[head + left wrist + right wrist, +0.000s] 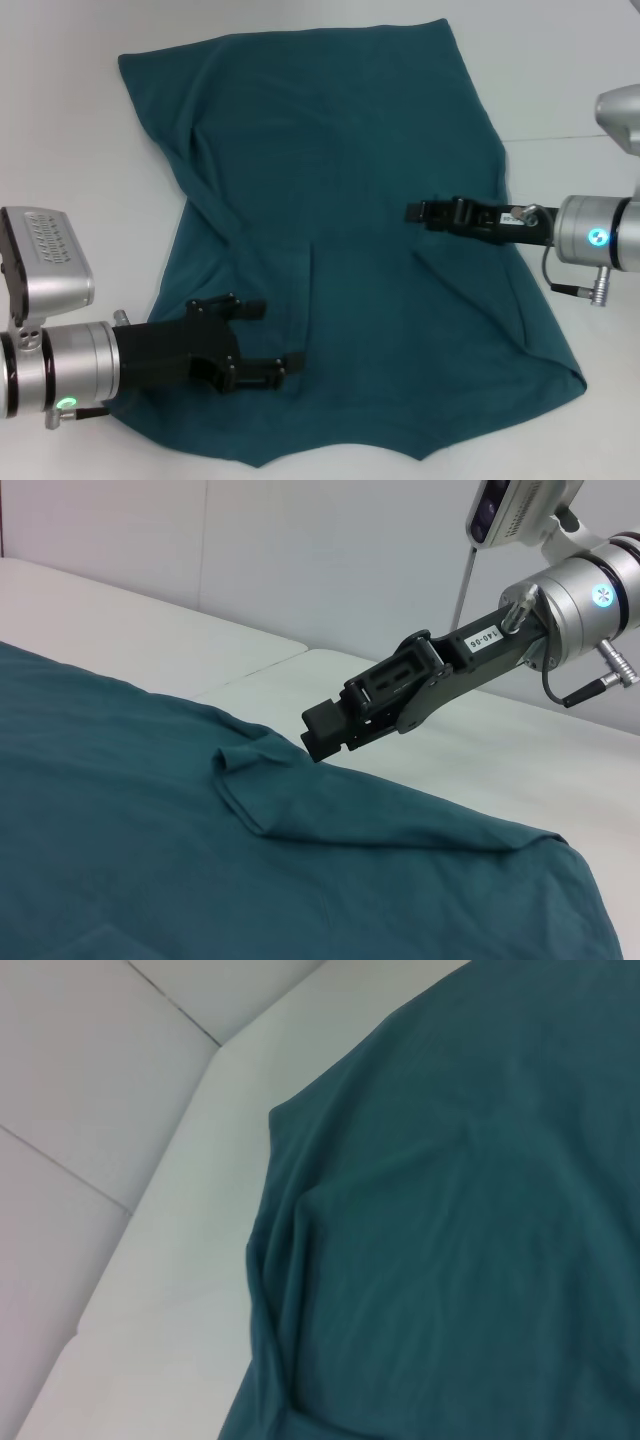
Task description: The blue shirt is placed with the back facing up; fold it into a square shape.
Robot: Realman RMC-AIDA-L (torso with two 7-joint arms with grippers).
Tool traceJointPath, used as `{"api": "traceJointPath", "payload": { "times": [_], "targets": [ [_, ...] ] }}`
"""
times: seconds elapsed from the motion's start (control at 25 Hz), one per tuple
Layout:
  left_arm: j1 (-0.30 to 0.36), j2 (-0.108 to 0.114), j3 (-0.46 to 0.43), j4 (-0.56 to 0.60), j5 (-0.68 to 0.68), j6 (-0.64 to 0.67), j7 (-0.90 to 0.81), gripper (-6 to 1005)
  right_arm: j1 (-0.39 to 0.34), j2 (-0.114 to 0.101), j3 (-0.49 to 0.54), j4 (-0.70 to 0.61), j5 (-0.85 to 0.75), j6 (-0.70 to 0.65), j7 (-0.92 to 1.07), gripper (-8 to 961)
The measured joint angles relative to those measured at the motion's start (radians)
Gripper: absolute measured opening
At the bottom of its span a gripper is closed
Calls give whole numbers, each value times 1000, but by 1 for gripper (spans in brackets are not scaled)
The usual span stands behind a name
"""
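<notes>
Across the white desk (60, 120) the shirt (340, 230) lies spread out, plain side up, with the sleeves tucked inward along both edges and soft creases running down the cloth. Left tool (268, 340) sits low over the near left part of the shirt, fingers parted wide, nothing between them. Right tool (412, 213) reaches in from the right edge, hovering just above the fabric at mid-height; the left wrist view shows its tip (318, 735) pinched narrow, just beside a raised fold, with no cloth caught in it. Both tools are well apart. The right wrist view shows only shirt (450, 1220) and desk (150, 1290).
</notes>
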Motion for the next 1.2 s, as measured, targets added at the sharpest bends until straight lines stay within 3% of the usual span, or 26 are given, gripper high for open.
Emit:
{"api": "traceJointPath", "payload": {
  "times": [0.04,0.24,0.36,0.56,0.88,1.2],
  "targets": [
    [0,0,0,0,0,0,0,907,-4,-3,3,0,1,0,1,187],
    [0,0,0,-2,0,0,0,907,-33,-19,25,-1,8,6,3,401],
    [0,0,0,-3,0,0,-3,907,-44,-28,36,-2,9,-12,-3,643],
    [-1,1,-11,3,-1,0,-35,907,-60,-43,54,-5,24,-91,-51,825],
    [17,3,-60,48,-10,7,-129,906,-97,-44,86,-6,71,-163,-160,896],
    [89,3,-72,196,6,4,-349,906,-109,-48,99,-21,70,-194,-198,928]
  ]
}}
